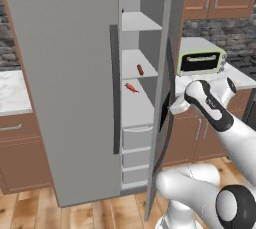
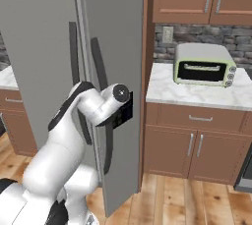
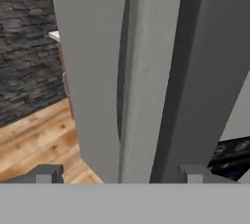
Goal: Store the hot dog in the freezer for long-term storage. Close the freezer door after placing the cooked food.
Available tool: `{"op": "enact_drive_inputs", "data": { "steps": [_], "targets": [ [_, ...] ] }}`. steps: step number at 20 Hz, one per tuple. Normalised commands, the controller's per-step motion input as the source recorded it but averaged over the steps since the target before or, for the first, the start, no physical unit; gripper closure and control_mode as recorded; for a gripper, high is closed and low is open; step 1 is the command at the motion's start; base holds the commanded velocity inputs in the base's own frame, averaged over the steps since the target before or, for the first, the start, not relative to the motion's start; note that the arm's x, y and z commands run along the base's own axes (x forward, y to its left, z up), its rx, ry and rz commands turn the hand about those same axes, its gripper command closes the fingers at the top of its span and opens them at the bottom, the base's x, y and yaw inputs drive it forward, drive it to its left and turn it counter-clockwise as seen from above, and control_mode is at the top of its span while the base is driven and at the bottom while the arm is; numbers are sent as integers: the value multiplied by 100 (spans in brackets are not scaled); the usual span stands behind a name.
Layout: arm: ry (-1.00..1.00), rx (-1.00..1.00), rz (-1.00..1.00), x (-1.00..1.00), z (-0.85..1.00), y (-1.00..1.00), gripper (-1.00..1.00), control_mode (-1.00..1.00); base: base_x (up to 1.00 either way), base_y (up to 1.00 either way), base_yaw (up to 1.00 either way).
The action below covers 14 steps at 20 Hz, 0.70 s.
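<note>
**Claw at the door edge**

Claw (image 3: 117, 174) has its jaws wide apart, gripping nothing, straddling the freezer door (image 1: 167, 73) edge. Door's ajar. Hot dog (image 1: 140, 69) sits on a freezer (image 1: 137, 23) shelf, a red bit (image 1: 131, 87) below it. Toaster oven (image 1: 201, 61) on the worktop (image 1: 240, 78) to the right.

Freezer (image 1: 141, 38): narrow right-hand compartment, white shelves above, white drawers below. Hot dog (image 1: 140, 69): small, slim, reddish-brown, lying on the second shelf toward the front. Freezer door (image 2: 115, 47): plain grey, long dark vertical handle, standing partly open.
</note>
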Motion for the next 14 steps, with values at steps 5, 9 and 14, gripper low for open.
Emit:
{"op": "enact_drive_inputs", "data": {
  "steps": [5, 9, 14],
  "targets": [
    [20, 0, -8, 61, 8, 5, -100, -100, 0, 0, 0],
    [14, 0, -16, 50, 1, 10, -100, -100, 0, 0, 0],
    [9, 0, -25, 36, 0, 28, -100, -100, 0, 0, 0]
  ]
}}
